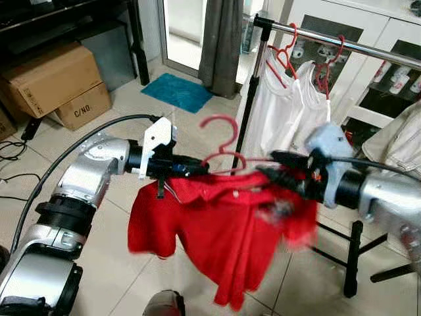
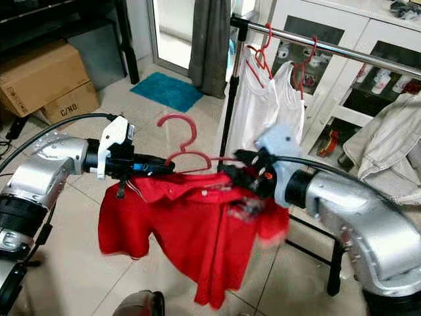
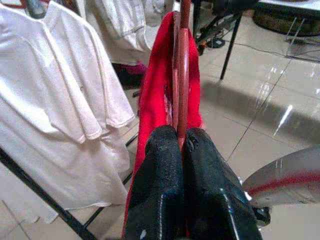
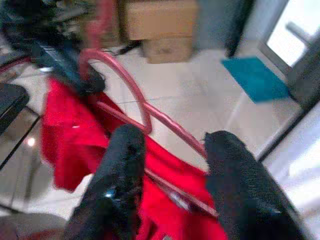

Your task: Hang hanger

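The left gripper (image 1: 191,166) has its fingers pinched tight on one end of the red hanger (image 1: 223,141), and the left wrist view confirms it: both black fingers (image 3: 165,165) clamp the plastic bar. The right gripper (image 2: 240,168) is at the other end with its fingers spread, straddling the hanger's shoulder rather than squeezing it.

The hanger is in mid-air between the two arms, in front of the clothes rail (image 1: 348,45) and lower than it, hook pointing up. The rail is well apart, up and to the right.

To do this well, I judge the hook must rise above the rail, come over a bare stretch beside the white shirts (image 1: 286,105), then drop on. Keeping the bar level matters; a tilt would slide the garment off. The right fingers should steady that end, or close on it, before the lift.

The hanger itself is thin red plastic with a rounded hook. A red polo shirt (image 1: 217,227) drapes from it, hanging loose and blurred on the right side.
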Controlling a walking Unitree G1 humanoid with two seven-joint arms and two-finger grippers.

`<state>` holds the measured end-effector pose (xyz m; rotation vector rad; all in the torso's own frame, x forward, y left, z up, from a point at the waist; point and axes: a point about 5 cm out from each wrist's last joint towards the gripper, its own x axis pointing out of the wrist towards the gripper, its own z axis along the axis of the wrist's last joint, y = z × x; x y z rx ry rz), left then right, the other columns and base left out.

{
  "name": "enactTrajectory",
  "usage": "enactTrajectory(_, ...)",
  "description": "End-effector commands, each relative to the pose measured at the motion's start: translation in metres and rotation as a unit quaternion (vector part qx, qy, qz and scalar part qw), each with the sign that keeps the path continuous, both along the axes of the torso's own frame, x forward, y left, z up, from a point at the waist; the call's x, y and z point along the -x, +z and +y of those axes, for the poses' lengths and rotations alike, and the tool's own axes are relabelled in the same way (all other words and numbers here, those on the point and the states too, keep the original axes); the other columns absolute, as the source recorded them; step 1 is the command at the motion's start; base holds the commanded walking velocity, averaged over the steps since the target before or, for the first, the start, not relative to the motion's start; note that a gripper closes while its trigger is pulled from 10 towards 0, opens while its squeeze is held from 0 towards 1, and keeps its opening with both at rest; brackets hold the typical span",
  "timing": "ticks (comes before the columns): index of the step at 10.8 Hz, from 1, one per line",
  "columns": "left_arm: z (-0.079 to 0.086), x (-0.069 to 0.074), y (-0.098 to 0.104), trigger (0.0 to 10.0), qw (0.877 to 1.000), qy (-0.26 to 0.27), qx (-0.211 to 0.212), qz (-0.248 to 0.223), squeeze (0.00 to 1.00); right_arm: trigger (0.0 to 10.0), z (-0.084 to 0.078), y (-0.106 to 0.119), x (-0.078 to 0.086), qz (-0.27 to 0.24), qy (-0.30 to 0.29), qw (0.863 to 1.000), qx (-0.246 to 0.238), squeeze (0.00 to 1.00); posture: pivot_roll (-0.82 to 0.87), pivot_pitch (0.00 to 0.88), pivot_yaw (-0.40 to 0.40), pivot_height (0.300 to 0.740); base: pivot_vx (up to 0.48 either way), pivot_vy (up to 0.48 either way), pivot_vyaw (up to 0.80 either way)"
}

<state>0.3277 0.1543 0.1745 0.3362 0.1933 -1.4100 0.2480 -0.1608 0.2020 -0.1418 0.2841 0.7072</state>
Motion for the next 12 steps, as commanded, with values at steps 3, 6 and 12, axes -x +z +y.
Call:
enactTrajectory(3, -0.001, -0.002, 0.005, 0.0, 1.000, 0.012, 0.014, -0.015, 0.00, 10.0, -0.012, -0.022, -0.007, 0.039, -0.159, 0.987, -0.005, 0.00, 0.02, 0.062, 0.000, 0.740, 0.000, 0.000, 0.00)
enactTrajectory(6, -0.001, -0.004, 0.004, 0.0, 0.999, 0.024, 0.004, -0.025, 0.00, 10.0, -0.019, -0.032, -0.010, 0.055, -0.240, 0.969, 0.001, 0.00, 0.03, 0.059, -0.001, 0.740, 0.000, 0.000, 0.00)
enactTrajectory(12, -0.001, -0.004, 0.003, 0.0, 0.999, 0.027, 0.005, -0.029, 0.00, 10.0, -0.020, -0.042, -0.013, 0.087, -0.269, 0.958, -0.038, 0.00, 0.03, 0.042, -0.012, 0.740, 0.000, 0.000, 0.00)
